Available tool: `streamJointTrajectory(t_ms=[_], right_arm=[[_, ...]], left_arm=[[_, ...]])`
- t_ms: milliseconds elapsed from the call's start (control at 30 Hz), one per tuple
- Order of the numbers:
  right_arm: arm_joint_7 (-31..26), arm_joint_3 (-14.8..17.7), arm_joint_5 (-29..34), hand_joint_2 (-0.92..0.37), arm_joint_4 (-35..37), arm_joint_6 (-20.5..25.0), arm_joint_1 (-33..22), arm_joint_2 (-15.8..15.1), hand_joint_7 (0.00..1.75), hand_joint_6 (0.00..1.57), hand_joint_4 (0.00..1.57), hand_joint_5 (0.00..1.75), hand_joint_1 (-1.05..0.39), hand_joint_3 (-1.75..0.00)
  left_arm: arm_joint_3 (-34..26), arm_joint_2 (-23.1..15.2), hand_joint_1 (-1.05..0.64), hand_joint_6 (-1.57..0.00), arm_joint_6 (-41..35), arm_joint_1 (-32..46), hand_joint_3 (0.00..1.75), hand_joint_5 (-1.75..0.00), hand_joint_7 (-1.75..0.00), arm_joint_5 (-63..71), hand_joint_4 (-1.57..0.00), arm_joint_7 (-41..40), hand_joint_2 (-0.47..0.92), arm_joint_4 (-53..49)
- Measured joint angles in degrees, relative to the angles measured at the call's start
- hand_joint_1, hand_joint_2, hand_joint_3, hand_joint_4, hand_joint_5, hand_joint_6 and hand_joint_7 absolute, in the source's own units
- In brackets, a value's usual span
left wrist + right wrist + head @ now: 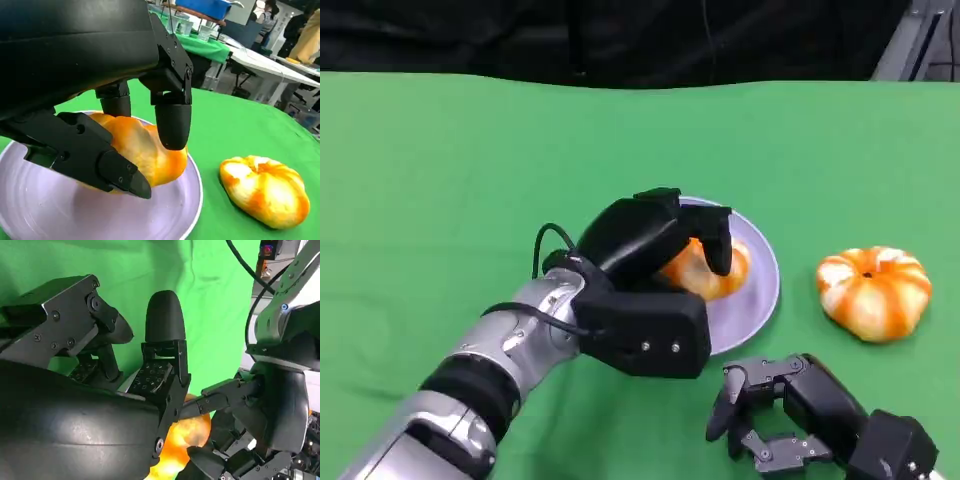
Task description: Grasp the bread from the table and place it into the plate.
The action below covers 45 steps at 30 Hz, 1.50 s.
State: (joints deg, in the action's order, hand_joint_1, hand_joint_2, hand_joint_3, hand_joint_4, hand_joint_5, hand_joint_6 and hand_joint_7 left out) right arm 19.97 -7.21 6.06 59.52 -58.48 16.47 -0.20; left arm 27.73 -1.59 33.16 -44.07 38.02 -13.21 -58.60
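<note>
I have the glazed orange bread roll [708, 270] pinched in my black left hand [655, 270], mid-frame over the round lilac plate [765, 290]; release is straight down. My left wrist view shows the roll just above the plate. My right hand [775, 415] idles lower right, loosely curled, empty, beside a second striped orange roll [873, 292] on the green tablecloth [440, 180].
</note>
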Motion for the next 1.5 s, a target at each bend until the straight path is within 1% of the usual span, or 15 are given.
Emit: streamJointTrajectory(t_ms=[133,433,467,500,533,567,600,633,667,700,800,1000,1133,1300,1500], right_arm=[[0.26,0.03,-0.11,-0.56,0.09,0.0,0.0,0.0,1.07,0.97,0.99,1.37,0.13,-1.02],[0.29,0.04,-0.11,-0.57,0.12,0.01,0.01,0.0,1.07,0.98,0.99,1.37,0.13,-1.0],[0.29,0.04,-0.11,-0.57,0.12,0.01,0.01,0.0,1.07,0.97,0.99,1.36,0.13,-1.0],[0.3,0.04,-0.11,-0.58,0.12,0.01,0.01,0.0,1.06,0.97,0.99,1.36,0.13,-1.0],[0.3,0.04,-0.11,-0.58,0.12,0.01,0.01,0.0,1.06,0.97,0.99,1.36,0.14,-1.0],[0.29,0.05,-0.11,-0.58,0.12,0.02,0.01,0.0,1.06,0.98,0.99,1.35,0.14,-0.99],[0.3,0.06,-0.12,-0.58,0.12,0.02,0.01,0.0,1.05,0.98,0.99,1.34,0.14,-0.99],[0.34,0.06,-0.13,-0.59,0.12,0.02,0.01,0.01,1.05,0.98,0.99,1.34,0.14,-0.99],[0.48,0.07,-0.2,-0.6,0.12,0.02,0.01,0.01,1.06,0.99,0.99,1.34,0.14,-0.99],[0.62,0.1,-0.34,-0.6,0.12,0.02,0.01,0.0,1.06,0.99,0.99,1.34,0.14,-0.99],[1.25,0.17,-1.12,-0.6,0.11,0.03,0.01,0.0,1.06,0.99,0.99,1.33,0.15,-0.99],[2.2,0.17,-2.1,-0.58,0.11,0.21,0.01,0.05,1.07,0.98,0.98,1.34,0.15,-1.02],[2.2,0.15,-2.12,-0.58,0.08,0.75,0.01,0.02,1.07,0.98,0.98,1.35,0.16,-1.03],[2.47,0.14,-2.26,-0.57,0.02,1.0,0.01,0.01,1.08,0.96,0.97,1.36,0.16,-1.03],[1.68,0.09,-1.87,-0.57,-0.02,0.98,0.01,-0.13,1.08,0.97,0.98,1.36,0.18,-1.04]], left_arm=[[-0.15,0.0,-0.08,-0.59,-0.33,-0.03,0.0,-1.6,-1.27,-0.82,-0.45,0.85,0.83,-0.56],[-0.15,-0.02,-0.08,-0.59,-0.65,-0.04,0.0,-1.6,-1.26,-1.32,-0.45,0.92,0.83,-0.58],[-0.15,-0.02,-0.1,-0.6,-0.65,-0.04,0.0,-1.54,-1.2,-1.32,-0.46,1.02,0.83,-0.58],[-0.15,-0.02,-0.12,-0.69,-0.65,-0.04,0.0,-1.37,-0.95,-1.32,-0.53,1.1,0.82,-0.58],[-0.15,-0.02,-0.16,-0.78,-0.72,-0.04,0.0,-1.19,-0.66,-1.32,-0.58,1.12,0.83,-0.58],[-0.16,-0.02,-0.5,-0.72,-0.89,-0.04,0.13,-0.62,-0.29,-1.33,-0.64,1.13,0.88,-0.58],[-0.07,-0.15,-0.63,-0.7,-1.57,-0.03,0.19,-0.37,-0.16,-0.98,-0.69,1.05,0.9,-0.23],[0.02,-0.49,-0.71,-0.69,-2.77,-0.04,0.24,-0.22,-0.08,-0.31,-0.71,0.66,0.91,0.56],[0.08,-1.03,-0.77,-0.67,-3.78,-0.06,0.29,-0.11,-0.03,0.63,-0.73,0.01,0.92,1.51],[0.1,-1.66,-0.81,-0.65,-4.68,-0.1,0.31,-0.07,-0.02,1.13,-0.73,-0.58,0.92,2.51],[0.1,-2.8,-0.87,-0.6,-6.29,-0.27,0.41,-0.01,0.0,1.46,-0.69,-1.01,0.92,5.18],[0.1,-3.6,-0.95,-0.54,-8.19,-0.13,0.58,0.0,0.0,1.32,-0.63,0.83,0.92,9.31],[0.1,-4.01,-0.96,-0.54,-8.57,0.22,0.61,0.0,0.0,1.3,-0.62,1.54,0.92,10.43],[0.06,-4.65,-0.98,-0.52,-9.26,0.63,0.7,0.0,0.0,0.82,-0.58,3.35,0.92,12.33],[-0.22,-5.74,-0.97,-0.52,-10.25,1.93,0.72,-0.01,0.0,0.41,-0.59,5.1,0.92,16.27]])
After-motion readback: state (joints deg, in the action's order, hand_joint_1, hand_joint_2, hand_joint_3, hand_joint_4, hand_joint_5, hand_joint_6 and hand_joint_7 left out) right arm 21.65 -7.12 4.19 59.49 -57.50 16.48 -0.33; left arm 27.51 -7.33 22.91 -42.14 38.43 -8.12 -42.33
